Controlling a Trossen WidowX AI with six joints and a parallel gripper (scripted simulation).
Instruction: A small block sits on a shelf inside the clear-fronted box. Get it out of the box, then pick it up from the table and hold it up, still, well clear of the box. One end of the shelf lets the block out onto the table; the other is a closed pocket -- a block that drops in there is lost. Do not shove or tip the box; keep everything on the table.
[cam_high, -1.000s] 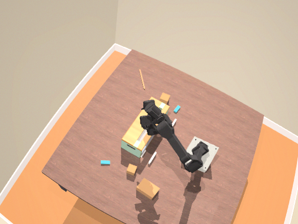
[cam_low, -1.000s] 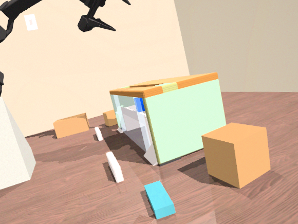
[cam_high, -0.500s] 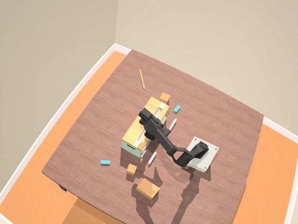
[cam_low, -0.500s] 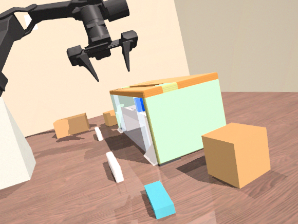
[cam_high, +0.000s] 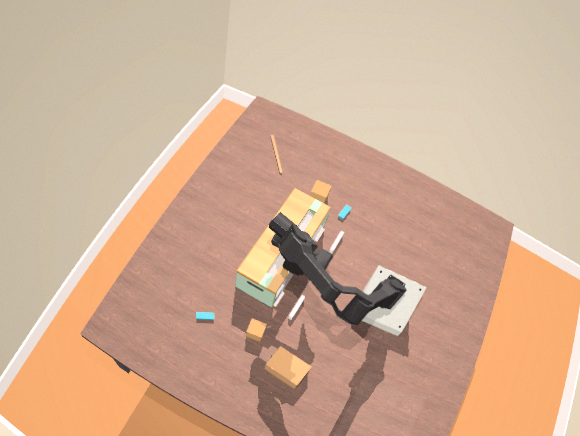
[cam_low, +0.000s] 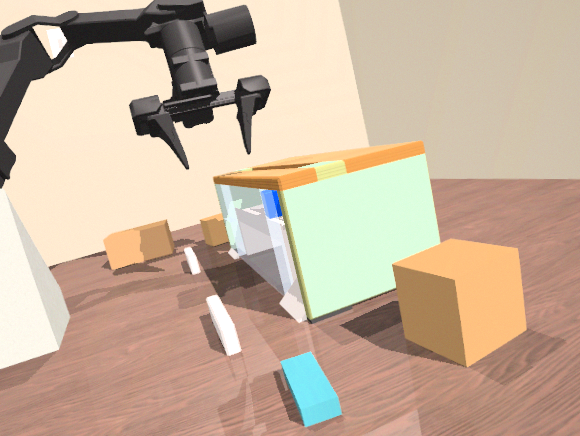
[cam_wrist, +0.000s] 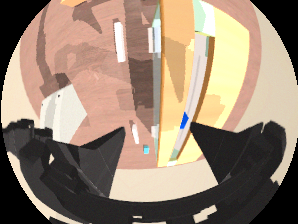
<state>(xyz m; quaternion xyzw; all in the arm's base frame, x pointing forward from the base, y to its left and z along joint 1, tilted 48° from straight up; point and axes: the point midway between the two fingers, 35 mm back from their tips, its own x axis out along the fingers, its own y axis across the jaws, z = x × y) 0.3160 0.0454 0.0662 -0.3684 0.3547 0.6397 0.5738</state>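
The box (cam_high: 255, 257) (cam_low: 362, 235) (cam_wrist: 232, 65) stands upright, with a wooden top, pale green ends and a clear front. A long slot in its top shows a pale shelf (cam_wrist: 198, 67). The small blue block (cam_low: 271, 203) (cam_wrist: 184, 120) sits on the shelf, inside the box behind the clear front; in the top view the arm hides it. My gripper (cam_low: 218, 160) (cam_wrist: 158, 128) is open and empty, pointing down above the box top and its front side. In the top view its fingertips are hidden under the arm.
Tan blocks (cam_high: 321, 190) (cam_high: 256, 330) stand near both box ends; a larger one (cam_high: 288, 367) lies farther out. White bars (cam_high: 337, 242) (cam_high: 296, 307) lie before the front. Cyan blocks (cam_high: 344, 212) (cam_high: 205, 316) and a thin stick (cam_high: 276, 154) lie on the table.
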